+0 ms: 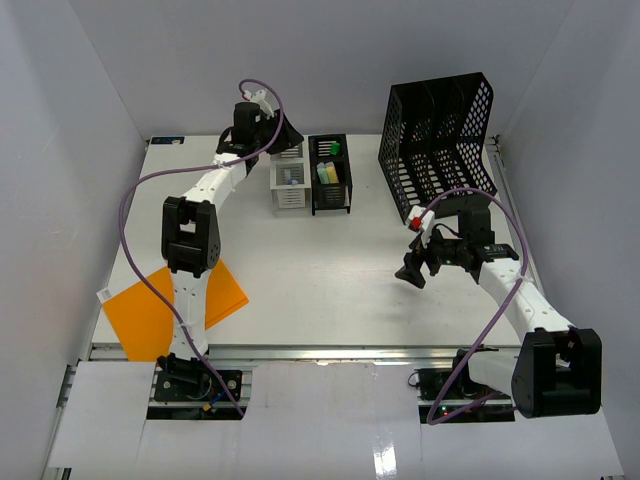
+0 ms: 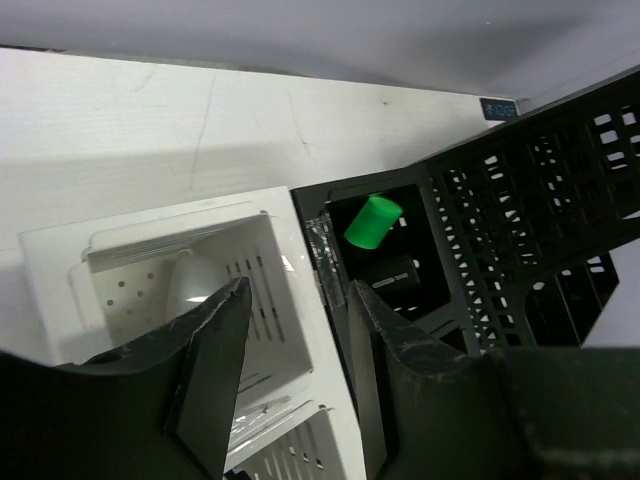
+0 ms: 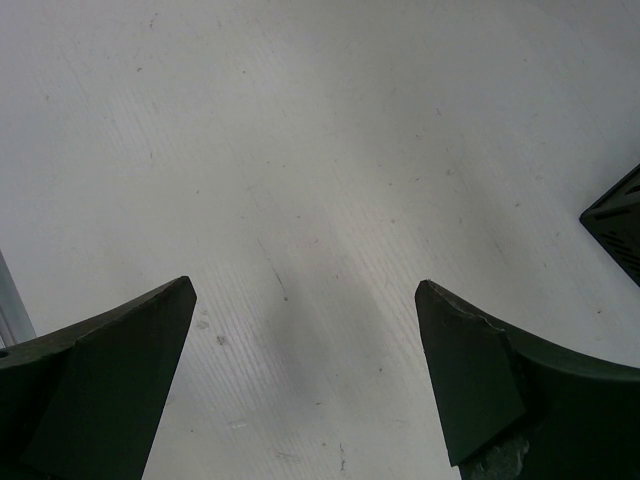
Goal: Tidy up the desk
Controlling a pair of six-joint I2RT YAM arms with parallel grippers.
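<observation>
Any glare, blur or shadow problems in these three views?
Top external: sharp, evenly lit, a glare patch on the front white panel. Left wrist: left fingers dark and soft, green cylinder crisp. Right wrist: right fingers soft-edged, faint shadow on the desk between them.

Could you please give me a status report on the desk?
Left gripper open over white bin. Right gripper open, empty, above desk. Orange sheet at near-left edge.

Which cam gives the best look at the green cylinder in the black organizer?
Left wrist: the green cylinder sits close and unobstructed inside the black organizer. Top external shows it only as a small green speck; right wrist shows mostly bare desk.
</observation>
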